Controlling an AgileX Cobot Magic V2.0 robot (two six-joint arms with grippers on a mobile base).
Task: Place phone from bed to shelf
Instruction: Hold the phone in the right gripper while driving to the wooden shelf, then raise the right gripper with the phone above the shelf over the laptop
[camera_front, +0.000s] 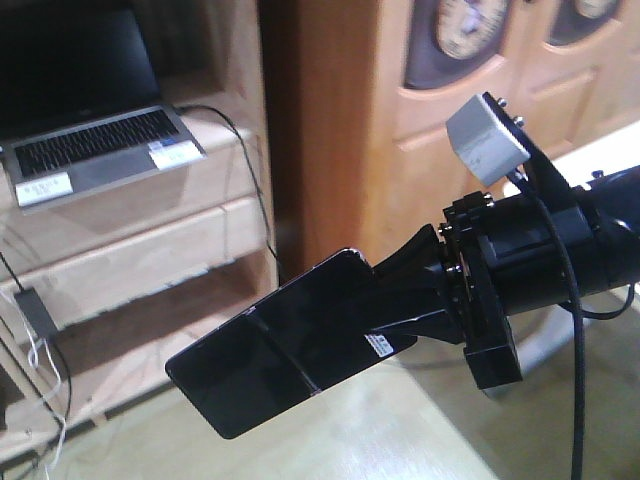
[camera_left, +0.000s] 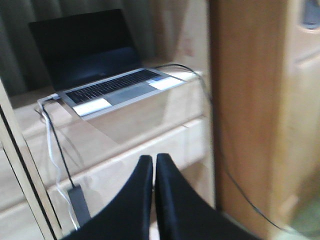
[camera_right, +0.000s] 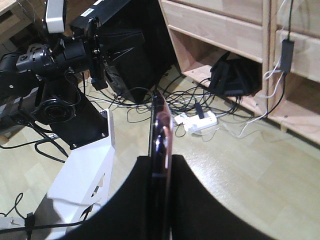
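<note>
The glossy black phone (camera_front: 275, 355) hangs in mid-air with a crease across its middle, tilted down to the left. My right gripper (camera_front: 385, 305) is shut on its right end. In the right wrist view the phone (camera_right: 160, 125) shows edge-on, its pinkish-metal edge between the two black fingers (camera_right: 195, 200) of the right gripper (camera_right: 160, 161). The pale wooden shelf (camera_front: 140, 245) stands at the left, behind and above the phone. My left gripper (camera_left: 153, 161) is shut with nothing in it and points at the shelf (camera_left: 150, 145). The bed is out of view.
A silver laptop (camera_front: 95, 150) sits open on the upper shelf board, with cables and a black adapter (camera_front: 33, 308) hanging beside it. The orange-brown cabinet (camera_front: 480, 90) stands at the right. A white power strip (camera_right: 197, 121) and tangled cables lie on the floor near the robot base (camera_right: 80, 165).
</note>
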